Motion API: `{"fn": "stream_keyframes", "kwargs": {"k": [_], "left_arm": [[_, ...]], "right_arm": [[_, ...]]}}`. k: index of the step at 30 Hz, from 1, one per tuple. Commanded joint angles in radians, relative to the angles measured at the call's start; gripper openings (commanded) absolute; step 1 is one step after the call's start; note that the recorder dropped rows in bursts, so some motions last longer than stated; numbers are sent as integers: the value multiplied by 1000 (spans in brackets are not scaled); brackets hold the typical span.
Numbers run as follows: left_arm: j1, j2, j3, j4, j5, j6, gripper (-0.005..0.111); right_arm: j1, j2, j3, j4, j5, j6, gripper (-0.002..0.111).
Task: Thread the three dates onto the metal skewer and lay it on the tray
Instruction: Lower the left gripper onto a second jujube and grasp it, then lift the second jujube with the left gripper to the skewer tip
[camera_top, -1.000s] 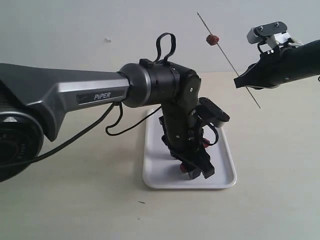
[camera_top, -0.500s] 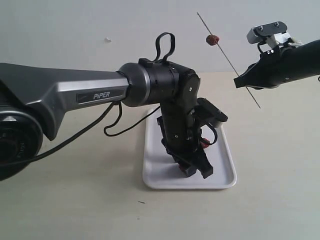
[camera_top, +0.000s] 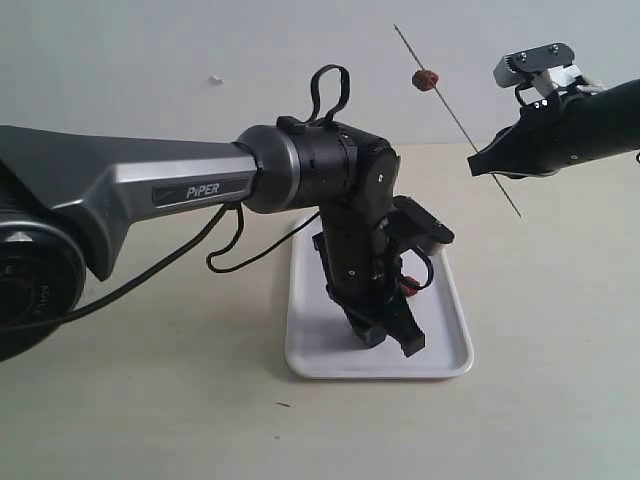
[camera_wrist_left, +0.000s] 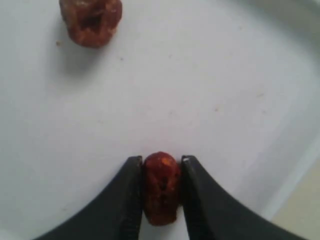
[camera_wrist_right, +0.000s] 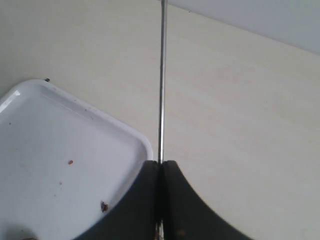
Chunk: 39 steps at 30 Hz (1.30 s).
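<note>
Left end effector (camera_wrist_left: 161, 164) has narrowed onto a date (camera_wrist_left: 161, 192); right end effector (camera_wrist_right: 161, 166) clamps skewer (camera_wrist_right: 162, 75); arm (camera_top: 140, 175): PiPER.

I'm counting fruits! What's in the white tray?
A loose date and a second date in the left end effector. The arm covers part of the tray, so more might hide.

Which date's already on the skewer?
The raised date, threaded on the metal skewer in the right gripper. Loose date and gripped date lie on the tray at the left gripper.
</note>
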Motion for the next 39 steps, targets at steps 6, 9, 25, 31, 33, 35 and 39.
{"fn": "stream_keyframes", "kwargs": {"k": [6, 9, 25, 31, 33, 35, 39], "left_arm": [[17, -14, 3, -16, 0, 43, 27], [59, -40, 3, -46, 0, 72, 27], [531, -124, 1, -1004, 186, 495, 27], [636, -124, 1, -1109, 186, 482, 27], [654, -124, 1, -1159, 186, 482, 27], [657, -124, 1, -1178, 186, 460, 27], [655, -124, 1, -1171, 186, 426, 27]], "right_arm": [[-1, -6, -2, 24, 4, -3, 0], [-1, -6, -2, 6, 6, -6, 0], [-1, -6, -2, -138, 251, -150, 0], [-1, -6, -2, -229, 318, -172, 0], [-1, -6, -2, -255, 337, -172, 0], [-1, -6, -2, -286, 380, -177, 0], [-1, -6, -2, -310, 474, -215, 0]]}}
